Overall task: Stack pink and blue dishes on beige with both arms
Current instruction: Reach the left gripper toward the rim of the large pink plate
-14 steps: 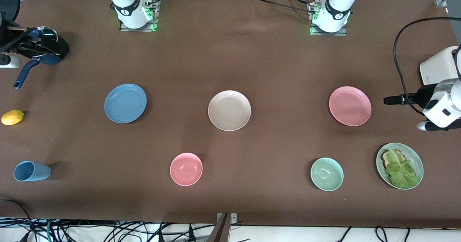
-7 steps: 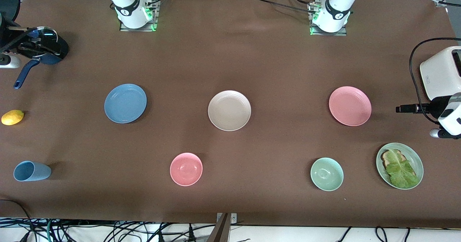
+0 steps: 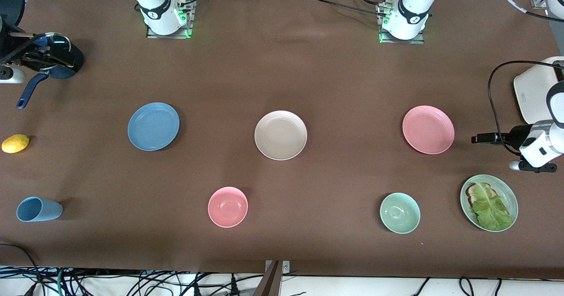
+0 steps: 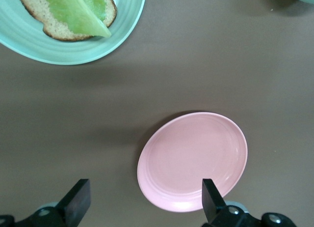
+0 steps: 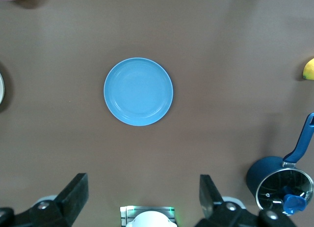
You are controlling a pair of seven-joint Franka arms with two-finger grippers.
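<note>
Front view showed your pink plate (image 3: pixel 428 129), blue plate (image 3: pixel 153 126) and beige plate (image 3: pixel 280 135) apart in a row; left gripper (image 4: pixel 142 205) and right gripper (image 5: pixel 142 195), both spread and empty, risked sliding shallow rims.

Four plates lie on the table: one blue plate (image 3: pixel 153 126), one beige plate (image 3: pixel 280 135), one pink plate (image 3: pixel 428 129) and one pale green plate (image 3: pixel 506 191) (this last carries a slice of toast under a lettuce leaf). Taking the beige plate as the mark, two bowls sit nearer the front camera than it: one pink bowl (image 3: pixel 228 206), one green bowl (image 3: pixel 399 212). There is one blue cup (image 3: pixel 38 209), one lemon (image 3: pixel 15 143), one blue saucepan (image 3: pixel 53 67) and one white toaster (image 3: pixel 535 89).
</note>
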